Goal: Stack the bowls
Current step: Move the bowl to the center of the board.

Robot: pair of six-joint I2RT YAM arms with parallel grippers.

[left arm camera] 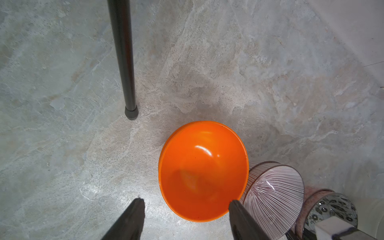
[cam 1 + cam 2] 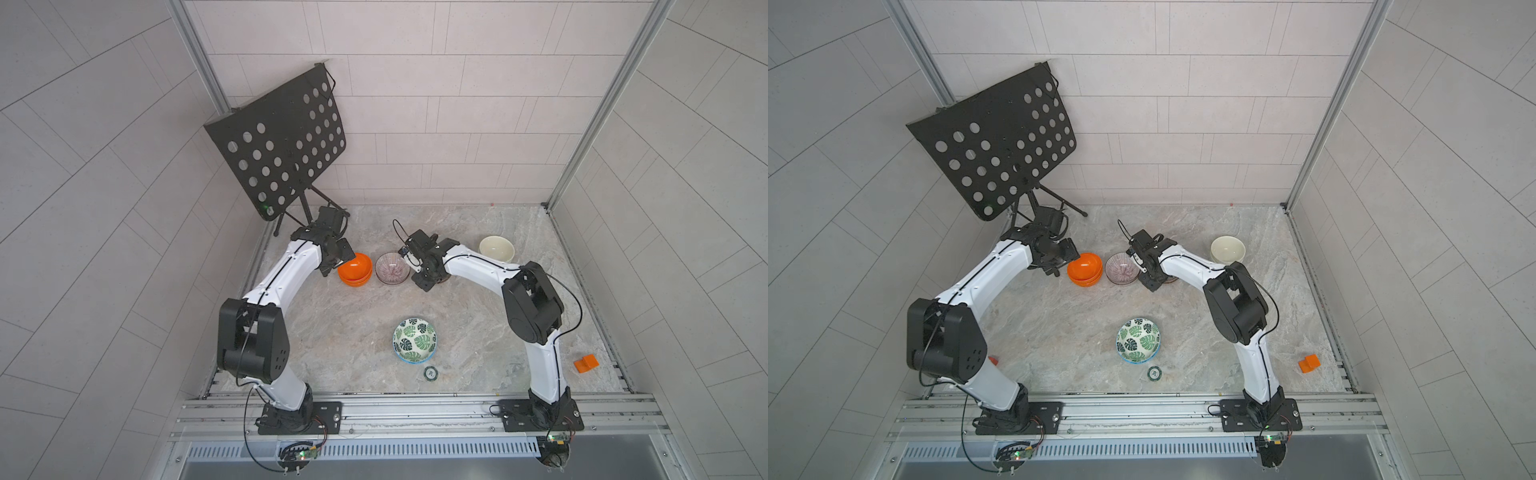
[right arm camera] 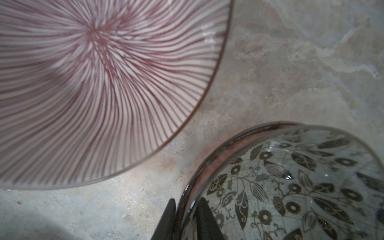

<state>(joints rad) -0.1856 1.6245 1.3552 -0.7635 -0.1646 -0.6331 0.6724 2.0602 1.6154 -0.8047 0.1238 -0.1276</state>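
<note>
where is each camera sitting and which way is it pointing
Top views: high above the robot's base side, looking down at the table; the left arm and right arm show whole.
Left wrist: on the left arm, looking past the open left tool down at the orange bowls; only its two fingers show.
Right wrist: on the right arm, close over the black-and-white bowl, whose rim the right tool pinches.
Shared: both wrist views show the purple striped bowl and the black-and-white bowl.
</note>
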